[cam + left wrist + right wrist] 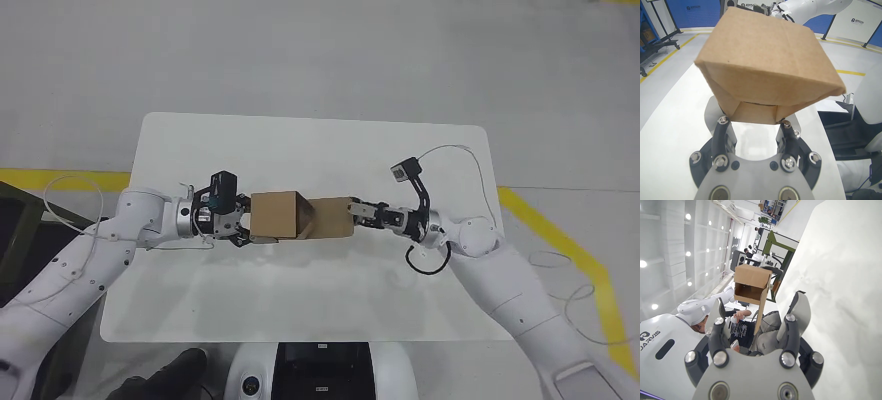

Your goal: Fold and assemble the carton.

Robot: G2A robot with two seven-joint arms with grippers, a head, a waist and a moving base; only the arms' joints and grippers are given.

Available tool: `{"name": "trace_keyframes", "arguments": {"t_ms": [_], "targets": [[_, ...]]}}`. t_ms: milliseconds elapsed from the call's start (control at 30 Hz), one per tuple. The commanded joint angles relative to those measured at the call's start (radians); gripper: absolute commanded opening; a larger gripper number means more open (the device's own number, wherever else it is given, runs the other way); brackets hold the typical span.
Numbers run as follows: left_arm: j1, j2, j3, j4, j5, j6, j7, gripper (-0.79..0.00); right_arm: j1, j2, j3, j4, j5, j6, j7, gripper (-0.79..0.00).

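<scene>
A brown carton (275, 215) is held above the middle of the white table (300, 150). My left gripper (238, 216) is shut on its left end. In the left wrist view the fingers (723, 122) clamp the carton (762, 62) by its lower folded panel. The carton's other end is open, with a long flap (332, 218) sticking out toward my right gripper (358, 213). In the right wrist view that gripper (759, 306) stands open, and the flap (762, 309) hangs between its fingers without being clamped. The carton's hollow inside (747, 292) faces it.
Bare table surface lies all around the carton in the top view. A yellow floor line (560, 240) runs past the table's right side. A seated person (745, 330) shows beyond the table edge in the right wrist view, touching nothing of the task.
</scene>
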Motion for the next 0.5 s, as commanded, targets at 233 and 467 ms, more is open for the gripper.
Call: {"name": "trace_keyframes", "arguments": {"t_ms": [233, 467], "targets": [[0.011, -0.005, -0.023, -0.005, 0.013, 0.000, -0.009, -0.499, 0.000, -0.008, -0.010, -0.016, -0.056, 0.055, -0.001, -0.628], [0.021, -0.007, -0.035, -0.009, 0.005, 0.000, 0.000, 0.000, 0.009, -0.019, -0.013, 0.000, -0.044, 0.060, 0.004, -0.785]]}}
